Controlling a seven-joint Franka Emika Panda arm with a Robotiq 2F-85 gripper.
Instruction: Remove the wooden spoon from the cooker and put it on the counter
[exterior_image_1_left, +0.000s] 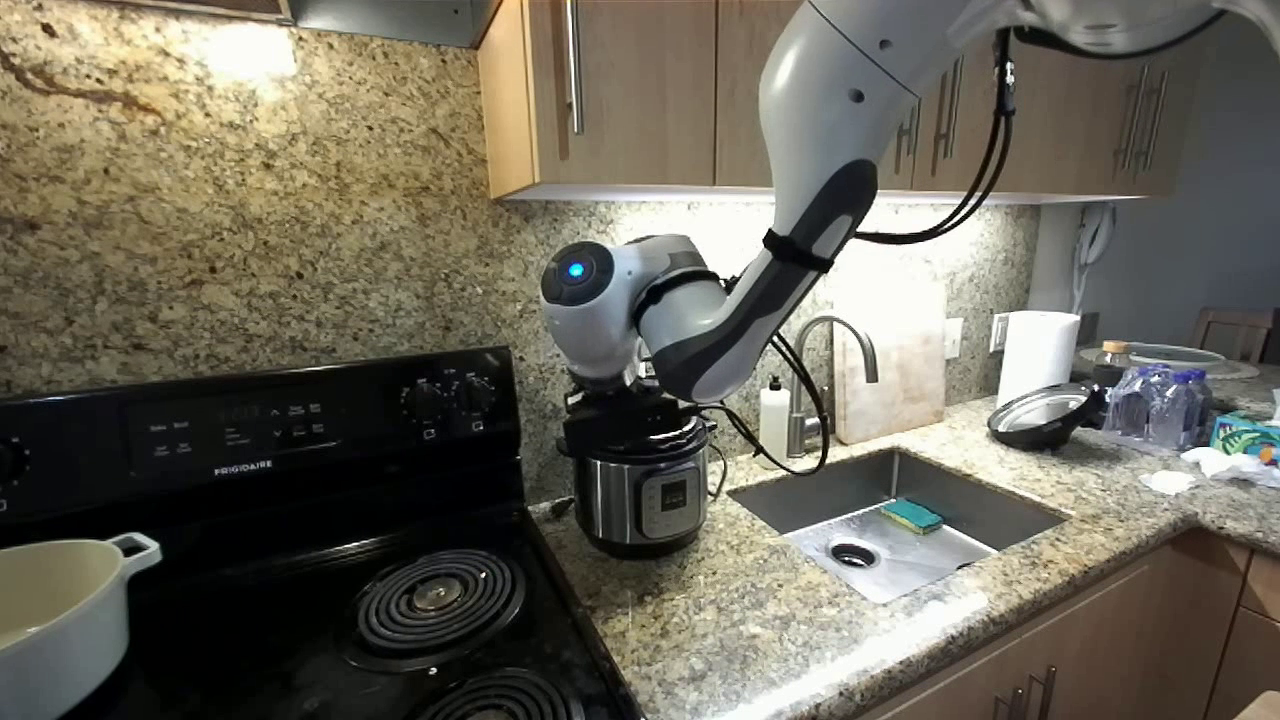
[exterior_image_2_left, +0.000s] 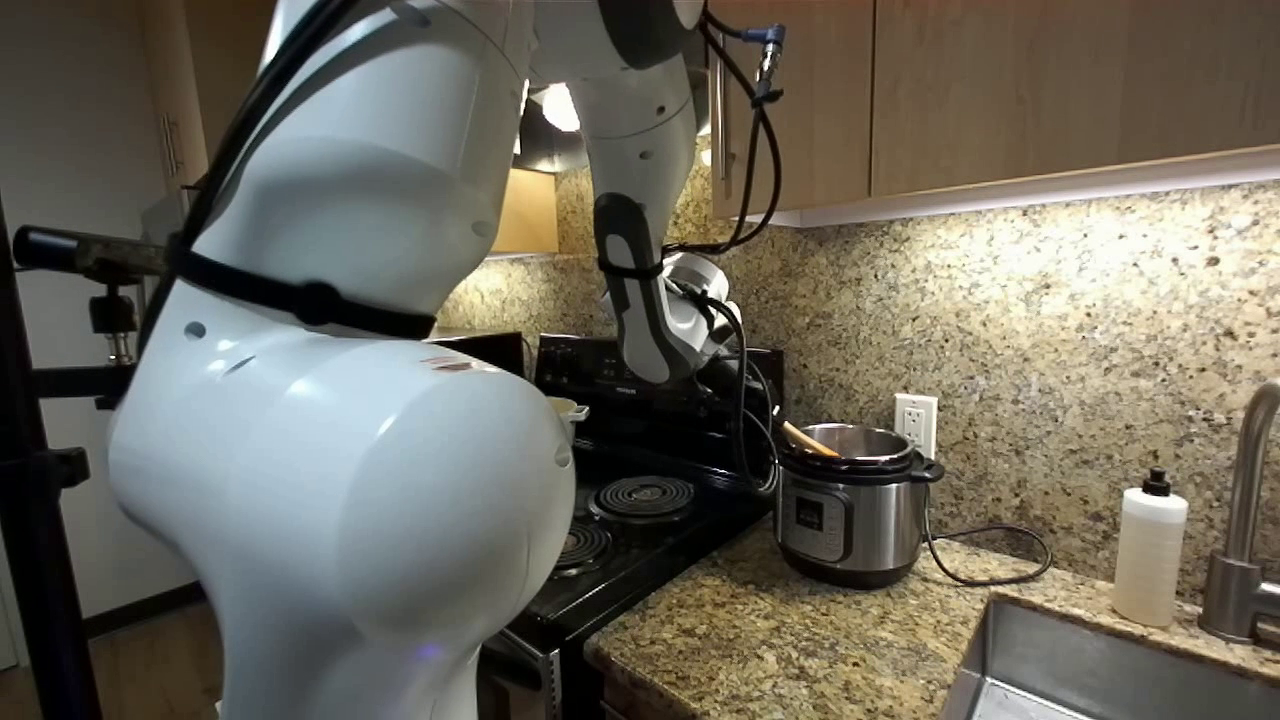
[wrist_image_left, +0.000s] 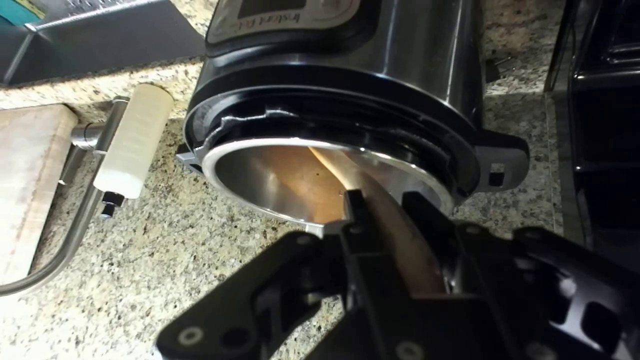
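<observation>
This is a kitchen. A black stove (exterior_image_1_left: 285, 615) with round, curly burners (exterior_image_1_left: 438, 594) has a big white pot (exterior_image_1_left: 72, 622) on it. The stone counter (exterior_image_1_left: 735, 625) starts right beside the stove. A shiny metal cooker (exterior_image_2_left: 893, 525) stands near the back corner of the counter, on the stove's side. A sink (exterior_image_1_left: 830, 490) is set into the counter, with a green and yellow sponge (exterior_image_1_left: 912, 516) inside and a curved tap (exterior_image_1_left: 868, 362) by its back edge. A white bottle (exterior_image_2_left: 1150, 555) with a black top stands beside the tap. Light brown cupboards (exterior_image_1_left: 625, 95) hang above the counter. Past the sink, a roll of paper towels (exterior_image_1_left: 1038, 355) stands near the counter's back edge, near clear bottles (exterior_image_1_left: 1165, 410) with blue caps.
</observation>
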